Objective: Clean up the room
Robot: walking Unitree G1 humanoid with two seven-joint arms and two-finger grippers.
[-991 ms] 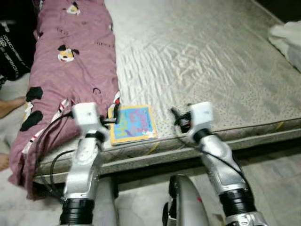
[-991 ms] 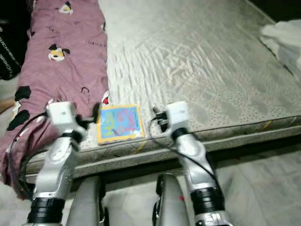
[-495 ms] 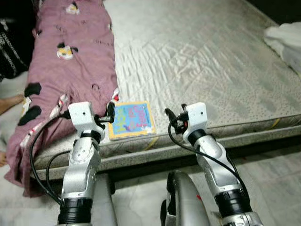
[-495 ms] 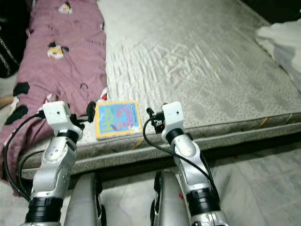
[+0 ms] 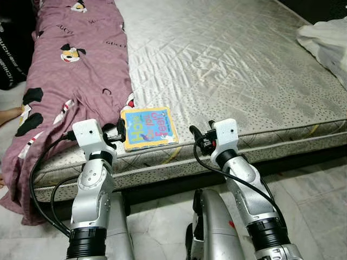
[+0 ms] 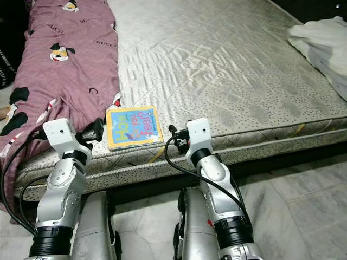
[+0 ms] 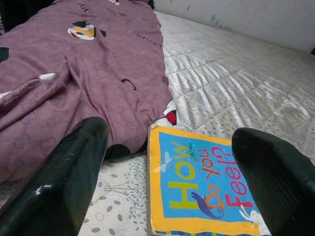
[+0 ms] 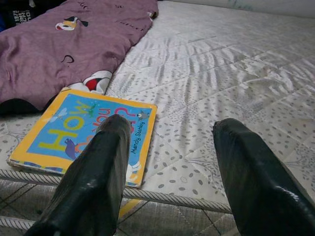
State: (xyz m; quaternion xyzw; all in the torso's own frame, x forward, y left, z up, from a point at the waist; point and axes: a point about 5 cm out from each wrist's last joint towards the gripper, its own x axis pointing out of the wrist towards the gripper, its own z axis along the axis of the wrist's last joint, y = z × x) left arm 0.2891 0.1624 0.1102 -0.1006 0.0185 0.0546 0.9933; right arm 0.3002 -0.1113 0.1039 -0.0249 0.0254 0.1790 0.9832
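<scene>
At the near edge of the bare mattress (image 5: 233, 65) lies a yellow-bordered picture book (image 5: 148, 127), flat, cover up, with "How Do You Feel?" readable in the left wrist view. Its far left corner touches the purple cartoon-print blanket (image 5: 81, 65) spread along the mattress's left side; the blanket's top and left parts run out of frame. The left gripper (image 7: 167, 196) hovers just short of the book's left side, fingers spread wide with nothing between them. The right gripper (image 8: 170, 172) hangs off the book's right side, equally wide and empty; one finger (image 8: 93, 182) blocks part of the cover in its wrist view. A white cloth bundle (image 5: 325, 40) is cut off at the far right corner. Something dark with white lettering (image 5: 10, 54) sits at the left edge, too cropped to identify.
</scene>
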